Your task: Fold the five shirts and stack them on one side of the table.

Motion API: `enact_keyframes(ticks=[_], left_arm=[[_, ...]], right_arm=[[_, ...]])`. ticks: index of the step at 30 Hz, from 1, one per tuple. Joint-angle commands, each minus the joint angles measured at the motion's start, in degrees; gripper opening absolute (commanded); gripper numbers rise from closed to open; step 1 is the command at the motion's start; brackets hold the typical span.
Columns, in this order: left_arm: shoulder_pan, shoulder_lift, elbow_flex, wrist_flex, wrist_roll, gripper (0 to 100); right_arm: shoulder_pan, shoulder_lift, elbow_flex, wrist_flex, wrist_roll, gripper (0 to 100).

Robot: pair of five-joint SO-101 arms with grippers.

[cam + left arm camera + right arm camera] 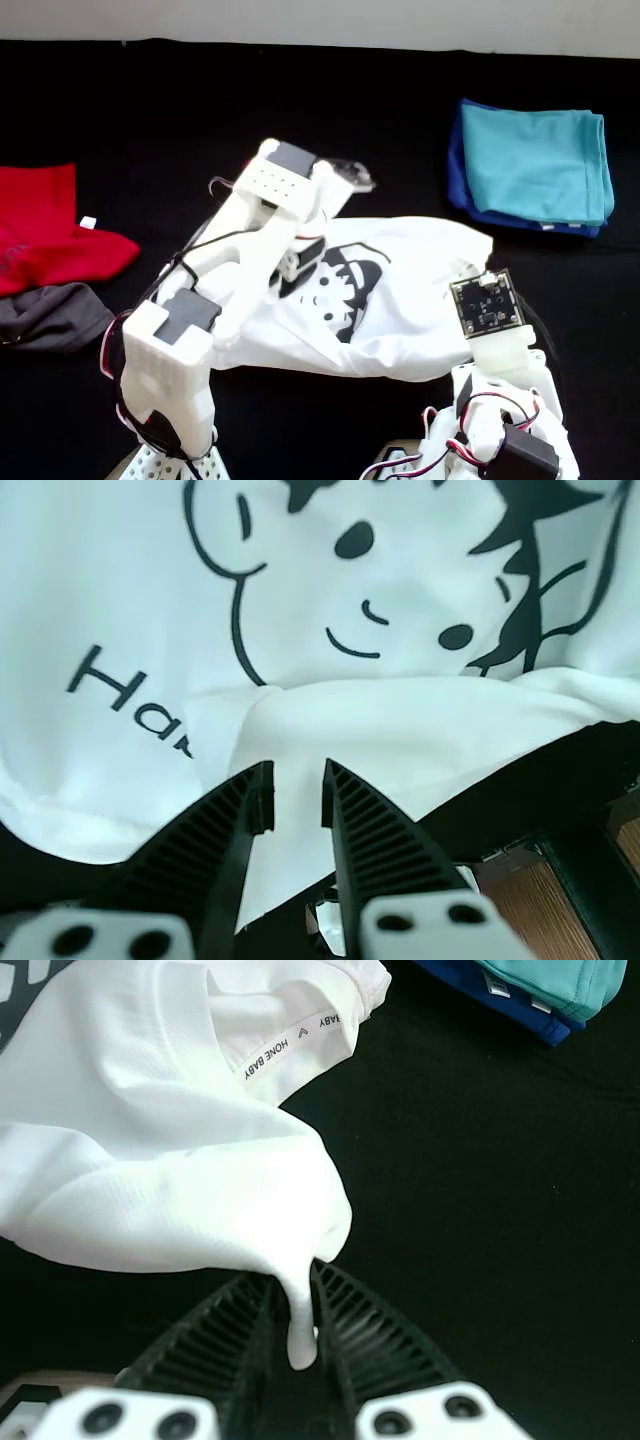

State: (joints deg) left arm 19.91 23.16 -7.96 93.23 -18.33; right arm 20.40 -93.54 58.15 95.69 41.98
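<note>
A black tablecloth (330, 100) runs up to a pale wall (400, 20).

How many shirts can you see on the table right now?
5: a red shirt at the left edge, a dark grey shirt beside it, the white shirt in the middle, a teal shirt folded on a blue shirt at right.

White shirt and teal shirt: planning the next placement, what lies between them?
High view: bare black table beside the white shirt, then the edge of the blue shirt under the teal shirt.
</note>
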Motion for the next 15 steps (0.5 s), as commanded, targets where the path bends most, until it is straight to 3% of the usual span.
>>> enact_keyframes(ticks=[1, 10, 15], left_arm=[[-0.92, 1.01, 1.19, 0.35, 0.00, 9], [-11.21, -1.10, 1.80, 1.05, -0.09, 9], [-16.75, -2.51, 4.70, 3.08, -4.22, 9]], right_arm=[[0.04, -0.13, 0.75, 0.57, 0.79, 0.6], [0.04, -0.13, 0.84, 0.57, 0.79, 0.6], [0.04, -0.22, 0.75, 0.57, 0.79, 0.6]])
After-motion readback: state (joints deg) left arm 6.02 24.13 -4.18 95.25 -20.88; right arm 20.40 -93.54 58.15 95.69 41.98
